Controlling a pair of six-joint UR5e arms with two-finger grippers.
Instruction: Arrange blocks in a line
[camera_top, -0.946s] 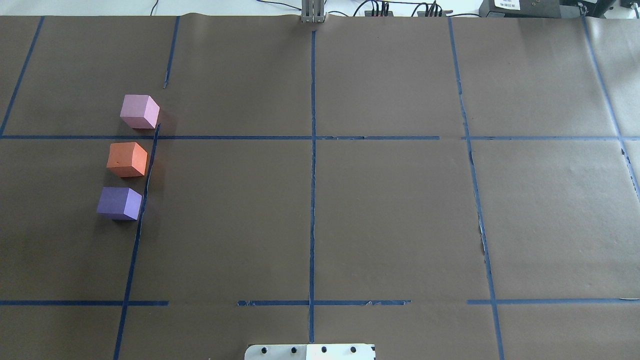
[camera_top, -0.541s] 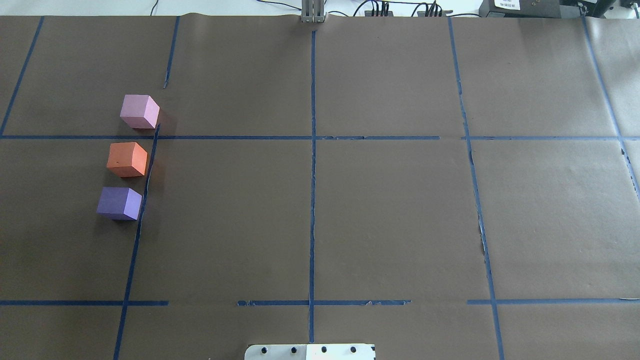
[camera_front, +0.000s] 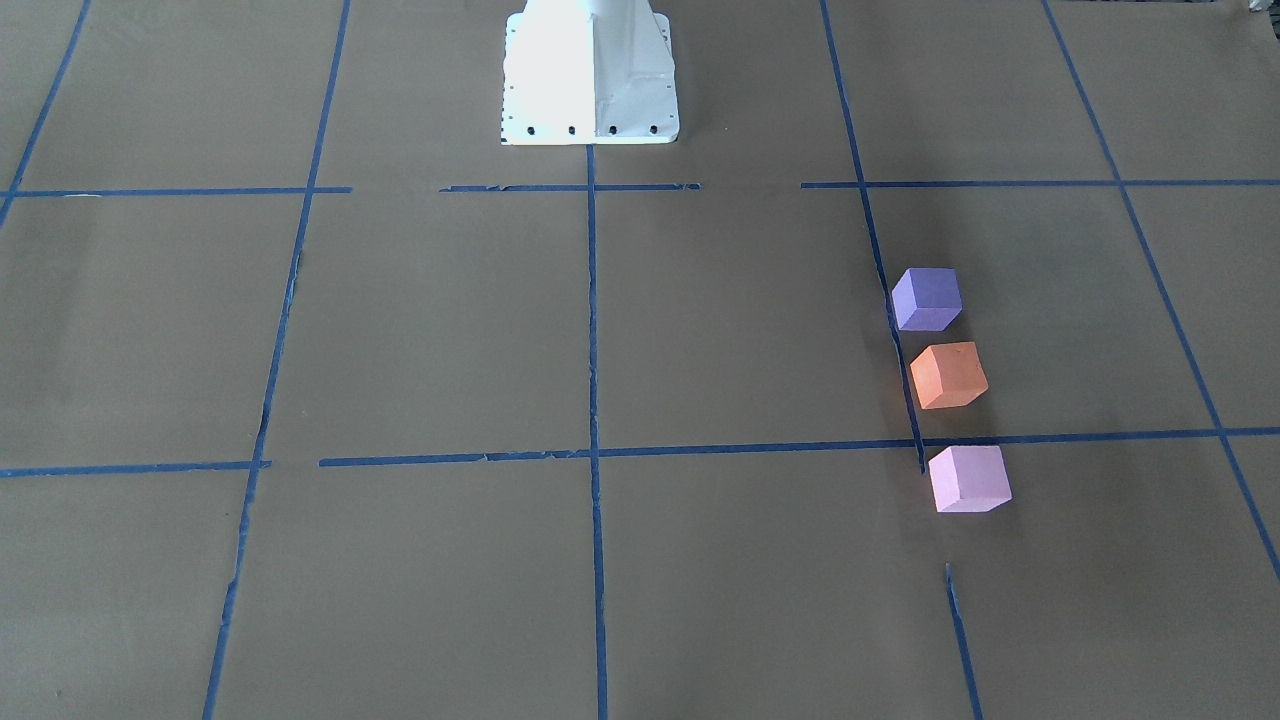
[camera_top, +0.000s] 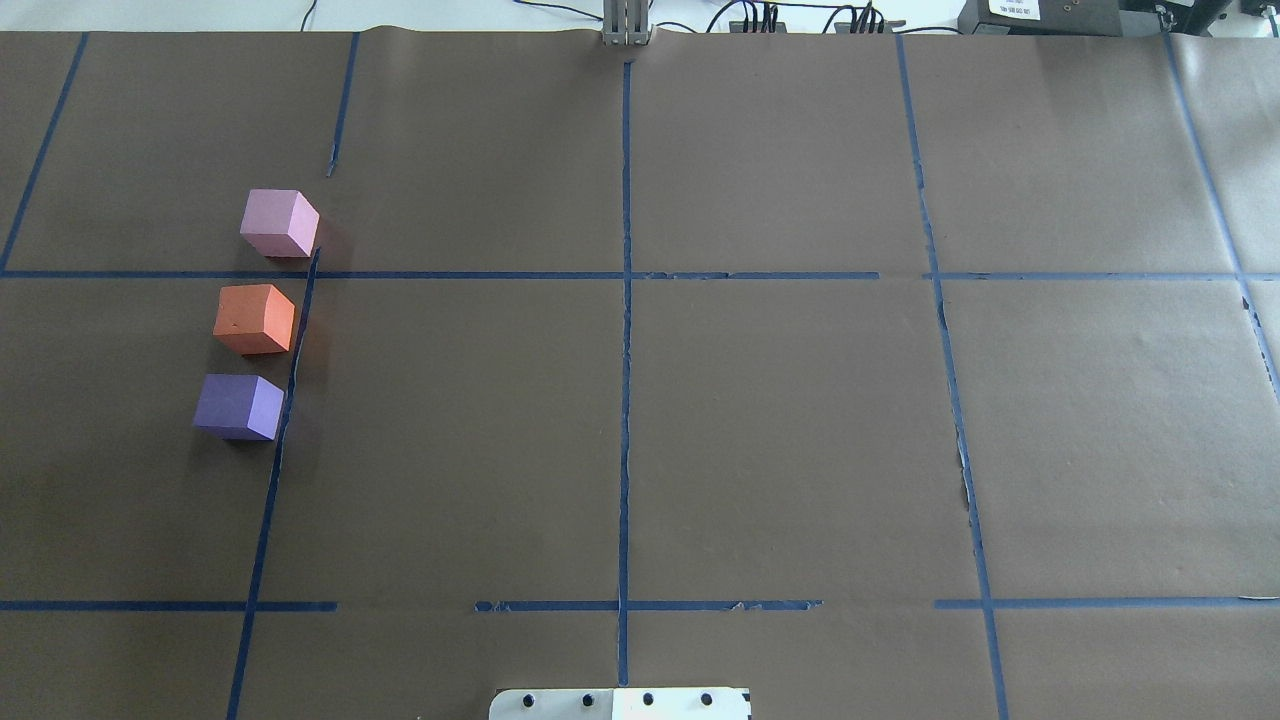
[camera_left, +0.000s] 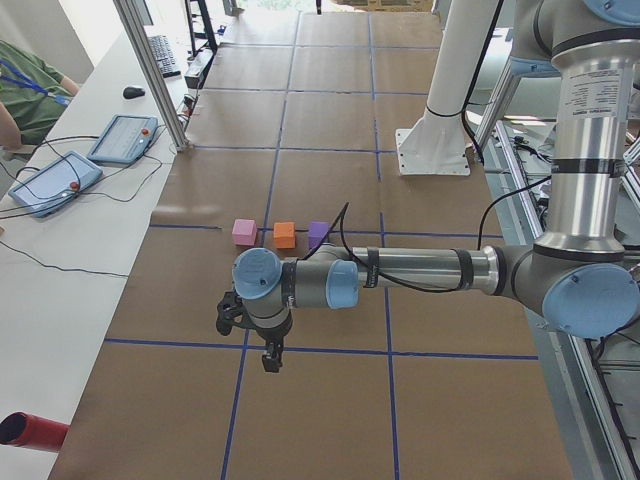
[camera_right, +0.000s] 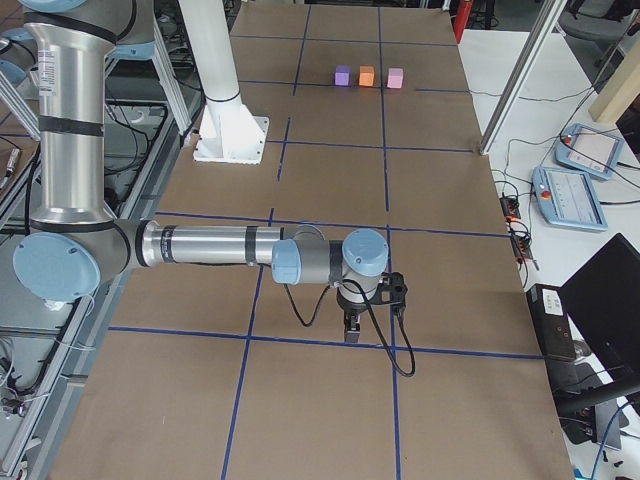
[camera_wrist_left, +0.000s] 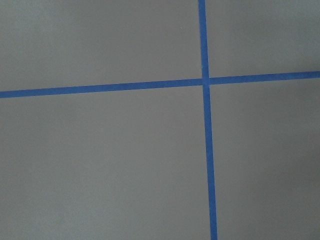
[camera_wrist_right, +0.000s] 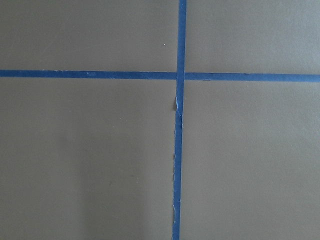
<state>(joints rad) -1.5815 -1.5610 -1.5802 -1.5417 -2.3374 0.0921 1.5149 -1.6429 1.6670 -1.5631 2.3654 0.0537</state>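
Observation:
Three cubes stand in a line on the brown table, on the robot's left side, with small gaps between them. The pale pink block (camera_top: 279, 222) is farthest from the robot, the orange block (camera_top: 255, 318) is in the middle, and the violet-purple block (camera_top: 238, 406) is nearest. They also show in the front-facing view: purple (camera_front: 927, 298), orange (camera_front: 948, 375), pink (camera_front: 968, 478). My left gripper (camera_left: 268, 358) hangs over the table's left end, away from the blocks. My right gripper (camera_right: 352, 328) hangs over the right end. I cannot tell whether either is open or shut.
Blue tape lines (camera_top: 625, 350) form a grid on the brown paper. The white robot base (camera_front: 588, 75) stands at the robot's edge. Pendant tablets (camera_left: 122, 138) and cables lie on the white bench beyond the table, beside an aluminium post (camera_left: 150, 70).

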